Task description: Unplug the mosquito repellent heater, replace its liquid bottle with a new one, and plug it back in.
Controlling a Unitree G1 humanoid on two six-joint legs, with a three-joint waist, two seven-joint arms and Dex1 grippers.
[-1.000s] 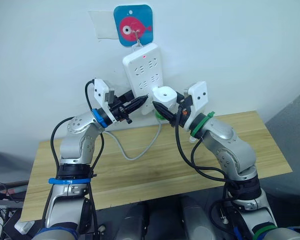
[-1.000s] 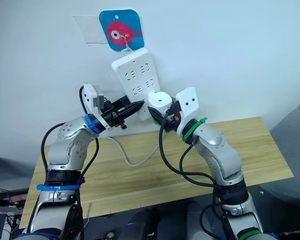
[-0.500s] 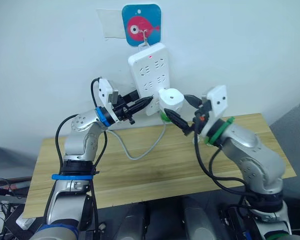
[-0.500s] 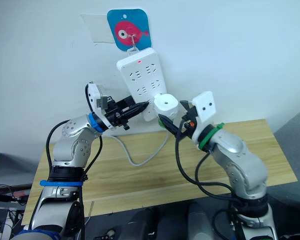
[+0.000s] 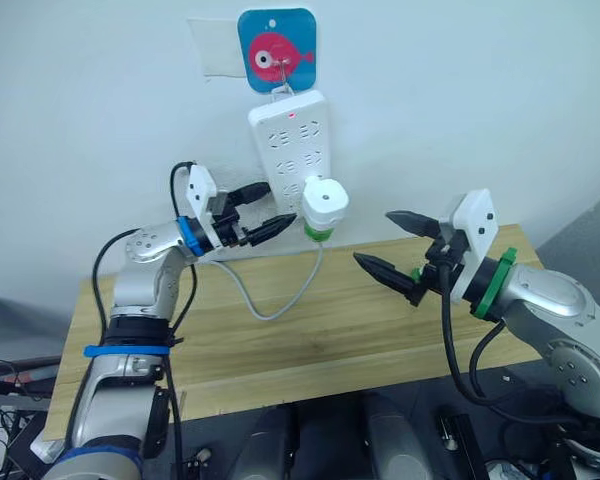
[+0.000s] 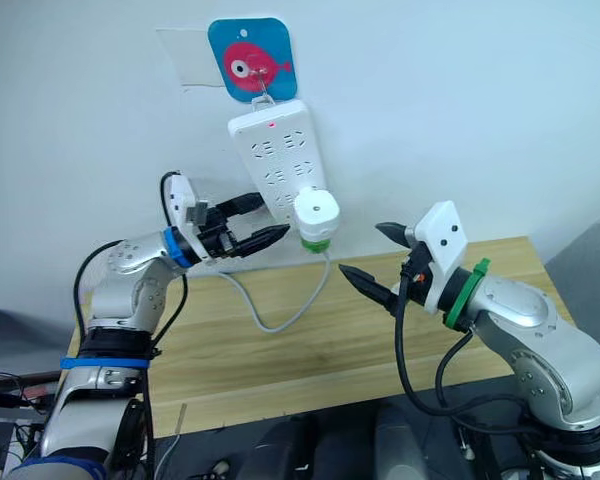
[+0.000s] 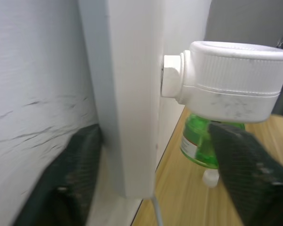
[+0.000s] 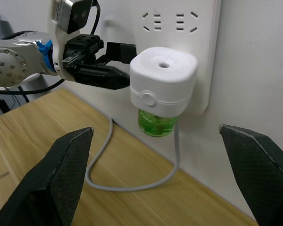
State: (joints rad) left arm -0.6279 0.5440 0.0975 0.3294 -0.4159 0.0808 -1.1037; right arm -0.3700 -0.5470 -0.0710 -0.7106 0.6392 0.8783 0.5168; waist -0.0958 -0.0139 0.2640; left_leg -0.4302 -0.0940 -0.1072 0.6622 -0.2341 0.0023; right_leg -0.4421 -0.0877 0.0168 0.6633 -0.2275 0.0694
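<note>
The heater [image 5: 323,201] sits plugged into the lower end of the power strip [image 5: 289,140] hanging on the wall, its green liquid bottle [image 5: 319,232] pointing down toward the worktop [image 5: 310,330], so its long axis runs straight up and down. My left fingers [image 5: 252,211] are spread apart just beside it, one tip reaching almost to the heater's side, the other up by the strip's edge, nothing held between them. My right fingers [image 5: 396,246] are wide apart too, empty, and well off to the other side over the worktop. So the left arm is clearly the nearer one; I'd judge the pull has to come straight out from the wall. The strip's cable [image 5: 270,296] loops down onto the wood below.
</note>
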